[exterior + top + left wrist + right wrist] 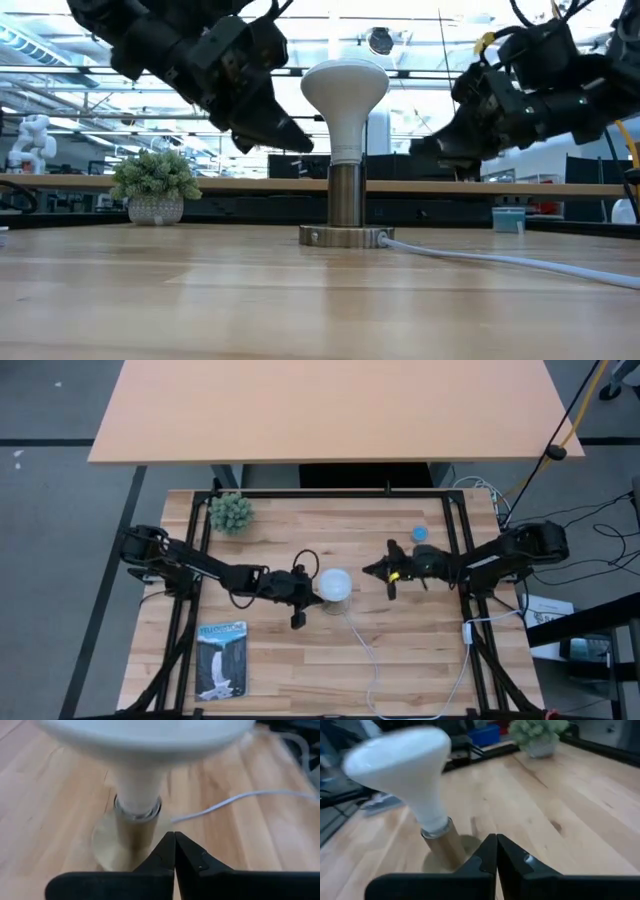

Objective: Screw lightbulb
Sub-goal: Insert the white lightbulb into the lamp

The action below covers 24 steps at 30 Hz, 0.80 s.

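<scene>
While the lightbulb (pixel 334 583) stands upright in the metal socket (pixel 345 208) near the middle of the wooden worktop (pixel 400 650), both arms sit close on either side of it, neither touching; left gripper (pixel 300 593) just beside the bulb, fingers (pixel 165 851) pressed together, holding nothing; right gripper (pixel 384 572) near the bulb on the opposite side, a gap between them, fingers (pixel 487 851) also pressed together and empty; white cord (pixel 368 660) runs from the socket base toward the worktop's near edge; small potted plant (pixel 231 512) at the far left corner; blue round object (pixel 420 533) behind the right arm; printed card (pixel 221 659) lies near the left front.
</scene>
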Available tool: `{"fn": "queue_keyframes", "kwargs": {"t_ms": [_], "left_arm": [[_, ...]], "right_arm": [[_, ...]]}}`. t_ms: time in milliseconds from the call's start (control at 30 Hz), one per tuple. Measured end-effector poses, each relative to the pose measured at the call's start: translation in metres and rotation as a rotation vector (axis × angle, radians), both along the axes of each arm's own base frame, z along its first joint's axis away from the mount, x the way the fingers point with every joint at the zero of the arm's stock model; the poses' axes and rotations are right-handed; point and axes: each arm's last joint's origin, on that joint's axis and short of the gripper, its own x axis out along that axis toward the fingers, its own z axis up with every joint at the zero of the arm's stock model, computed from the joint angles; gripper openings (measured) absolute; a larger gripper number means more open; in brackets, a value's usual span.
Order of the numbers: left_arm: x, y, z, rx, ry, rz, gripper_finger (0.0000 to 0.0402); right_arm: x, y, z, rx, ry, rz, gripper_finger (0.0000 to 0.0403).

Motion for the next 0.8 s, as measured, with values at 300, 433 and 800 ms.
{"fn": "queue_keyframes", "kwargs": {"t_ms": [300,433,800], "left_arm": [[0.002,0.022,-0.005,0.02,0.027,-0.144,0.0001],[0.001,0.029,-0.006,-0.029,0.04,-0.17,0.0],[0.002,0.036,-0.005,-0.024,0.022,-0.147,0.0]], "right_arm": [[0.02,-0.026,-0.001,0.004,0.14,0.112,0.0],[0.021,-0.024,-0.003,0.063,0.149,0.172,0.0],[0.023,-0.024,0.002,0.044,0.095,0.171,0.0]]}}
